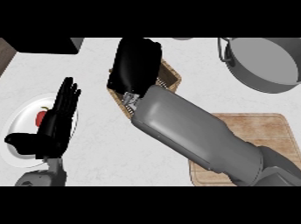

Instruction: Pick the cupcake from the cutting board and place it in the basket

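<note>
Cutting board [269,131]: bare where visible, no cupcake | left hand [57,118]: fingers straight, resting over plate [17,131] beside apple [42,116] | right hand [135,65]: directly over basket [171,75], back up, finger state cannot be told | cupcake: hidden, judged beneath that hand.

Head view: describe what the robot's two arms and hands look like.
Both forearms are smooth grey shells, rounded and bulky; the right forearm widens to a darker grey joint near the lower edge. Each ends in a glossy black hand: the right hand shows a broad black back, the left hand slim black fingers and thumb. Small metallic parts show at the right wrist.
</note>
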